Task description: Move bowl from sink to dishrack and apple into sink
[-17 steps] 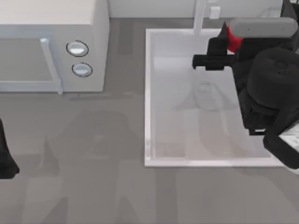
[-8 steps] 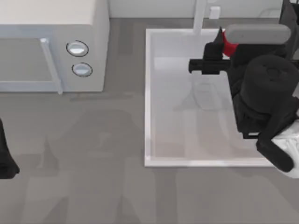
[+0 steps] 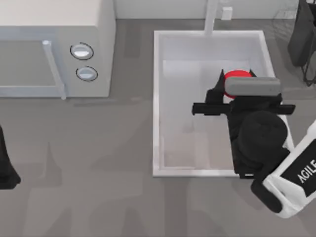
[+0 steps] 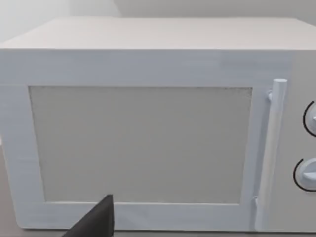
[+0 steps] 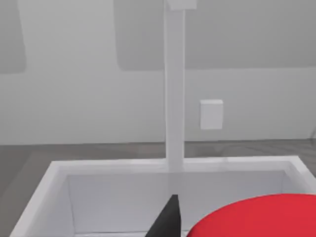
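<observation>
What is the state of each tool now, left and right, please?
Left tool: parked at the table's left edge facing the microwave; cannot be told.
Right tool: over the sink, holding the apple.

Plain grey desk (image 3: 108, 163): white microwave (image 3: 54, 47) sits top left, the sink (image 3: 157, 98) toward the right.

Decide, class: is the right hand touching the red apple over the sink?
Cannot tell. In the top view the right hand overlaps the apple above the sink, hiding any contact; the right wrist view shows no contact line.
</observation>
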